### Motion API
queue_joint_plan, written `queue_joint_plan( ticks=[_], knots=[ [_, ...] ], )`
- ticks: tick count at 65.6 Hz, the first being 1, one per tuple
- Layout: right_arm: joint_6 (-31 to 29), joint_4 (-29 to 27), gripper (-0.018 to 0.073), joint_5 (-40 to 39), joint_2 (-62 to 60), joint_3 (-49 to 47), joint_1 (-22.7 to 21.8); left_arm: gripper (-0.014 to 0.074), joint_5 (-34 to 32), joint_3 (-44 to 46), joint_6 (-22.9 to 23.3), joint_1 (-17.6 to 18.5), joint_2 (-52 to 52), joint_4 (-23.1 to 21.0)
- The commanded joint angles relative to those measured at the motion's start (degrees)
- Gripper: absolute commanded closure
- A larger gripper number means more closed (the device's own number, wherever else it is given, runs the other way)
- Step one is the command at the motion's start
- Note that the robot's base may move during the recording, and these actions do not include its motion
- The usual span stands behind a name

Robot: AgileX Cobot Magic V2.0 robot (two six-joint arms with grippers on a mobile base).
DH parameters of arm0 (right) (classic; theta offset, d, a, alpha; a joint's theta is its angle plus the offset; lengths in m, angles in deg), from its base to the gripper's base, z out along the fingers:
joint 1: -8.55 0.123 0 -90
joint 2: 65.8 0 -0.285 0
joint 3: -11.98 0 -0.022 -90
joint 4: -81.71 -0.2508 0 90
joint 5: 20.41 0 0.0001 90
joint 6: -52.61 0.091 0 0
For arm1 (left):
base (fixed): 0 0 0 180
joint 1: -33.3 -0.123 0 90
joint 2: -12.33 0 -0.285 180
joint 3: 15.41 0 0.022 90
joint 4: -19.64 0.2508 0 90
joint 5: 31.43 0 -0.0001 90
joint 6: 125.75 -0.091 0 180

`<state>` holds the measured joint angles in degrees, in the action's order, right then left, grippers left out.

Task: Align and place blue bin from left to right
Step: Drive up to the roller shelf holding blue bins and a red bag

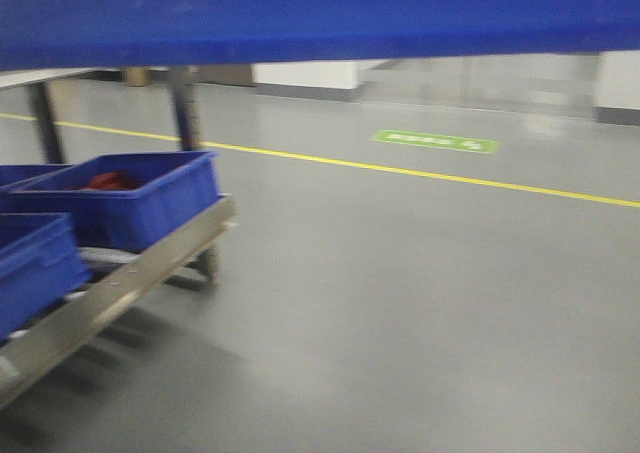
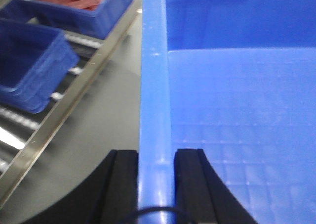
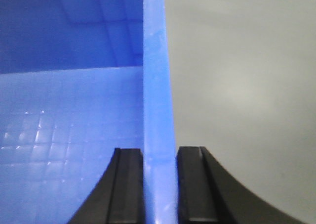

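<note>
Where the left gripper sits: on the left rim of the blue bin, one black finger outside the wall and the other inside, both pressed against the rim
Right gripper: clamped the same way on the bin's right rim, black fingers touching either side of the wall
Blue bin: held between the two arms; in the front view its smooth blue panel runs across the whole top of the frame, with the floor showing under its lower edge
Bin interior: bare in both wrist views, with a faint grid pattern on the bottom
Left of the bin: a metal roller rack standing on the floor, its rail near the bin's left wall in the left wrist view but apart from it
On the rack: a smaller blue bin holding red items, and a second smaller blue bin nearer, just beside it
Right of the bin: grey floor
Far floor: a yellow line running left to right, and a green floor sign just beyond it
Sharpness: the front view is blurred, so the sign's text cannot be read
</note>
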<state>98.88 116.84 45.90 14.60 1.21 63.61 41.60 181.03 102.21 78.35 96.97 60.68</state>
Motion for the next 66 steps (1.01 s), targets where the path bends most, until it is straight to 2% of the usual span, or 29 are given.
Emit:
queue_joint_plan(
  ticks=[1,66],
  knots=[
    [0.31,0.77,0.0629,-6.71,-0.54,-0.52,0.60,0.0707,-5.51,0.71,0.45,0.98,-0.45,0.67],
    [0.31,0.77,0.0629,-6.71,-0.54,-0.52,0.60,0.0707,-5.51,0.71,0.45,0.98,-0.45,0.67]
  ],
)
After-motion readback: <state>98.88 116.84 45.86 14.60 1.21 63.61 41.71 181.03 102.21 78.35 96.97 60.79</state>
